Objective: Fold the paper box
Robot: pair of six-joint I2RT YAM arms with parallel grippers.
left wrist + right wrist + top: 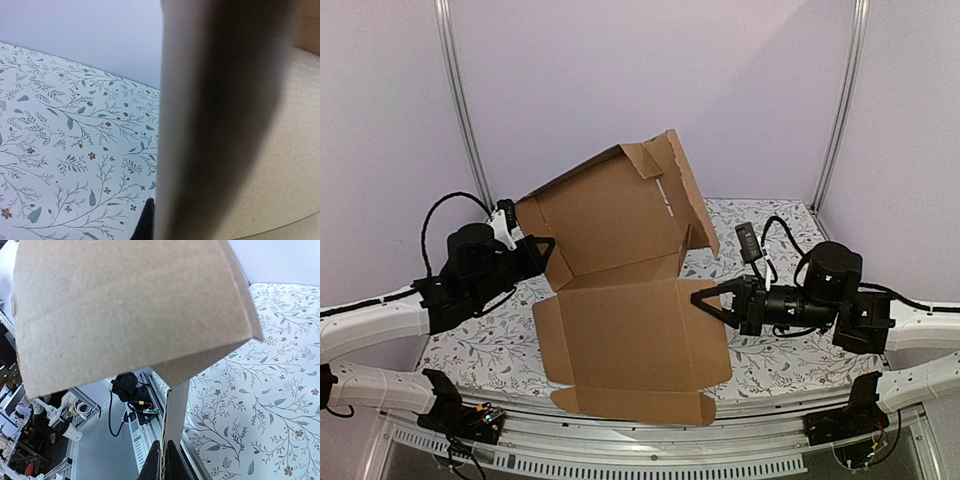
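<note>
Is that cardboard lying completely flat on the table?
No, the far half of the box stands raised at a slant, and the near half is held up off the table too.

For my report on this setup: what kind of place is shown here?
Probably a robot test booth in a lab: plain walls on metal posts, two robot arms at a table with a flowered cloth, and wired electronics below.

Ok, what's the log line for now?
left gripper: shut on paper box | right gripper: shut on paper box | far panel tilted up
</note>
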